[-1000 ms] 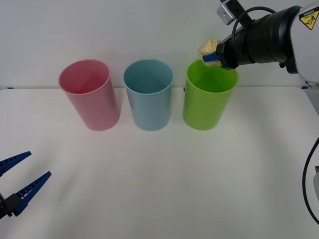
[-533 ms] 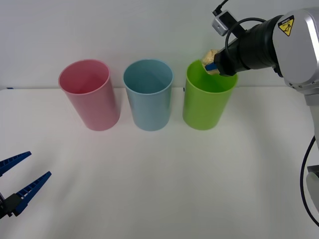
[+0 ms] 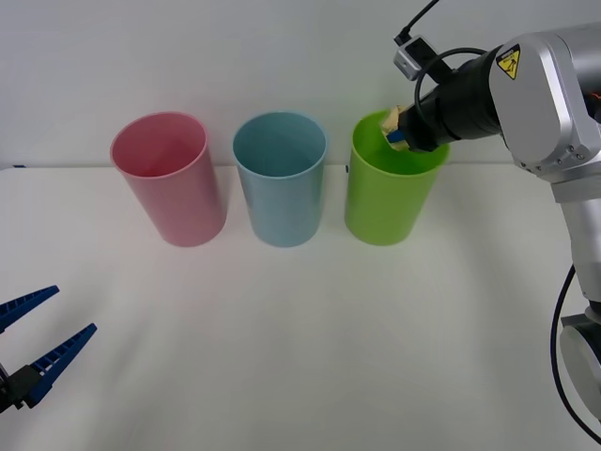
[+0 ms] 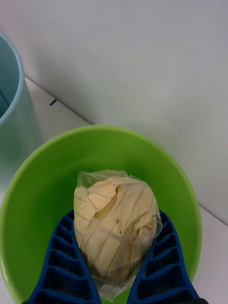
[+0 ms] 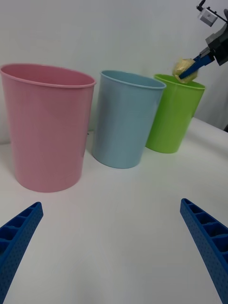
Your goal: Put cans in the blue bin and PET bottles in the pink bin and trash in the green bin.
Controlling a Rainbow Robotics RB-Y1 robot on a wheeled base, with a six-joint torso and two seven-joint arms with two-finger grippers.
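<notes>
So the right claw (image 3: 398, 132) is clamped on the crumpled yellow lined paper ball (image 4: 115, 223), holding it right over the mouth of the lime green bin (image 3: 390, 193), at the right end of the row. The bin's opening sits straight below the paper, so letting go should drop it in. Left claw (image 3: 38, 348) hangs spread open and empty, near left over the surface.

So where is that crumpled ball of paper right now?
The trash is pinched in the right gripper, over the mouth of the green bin, at the right end of the row.
</notes>
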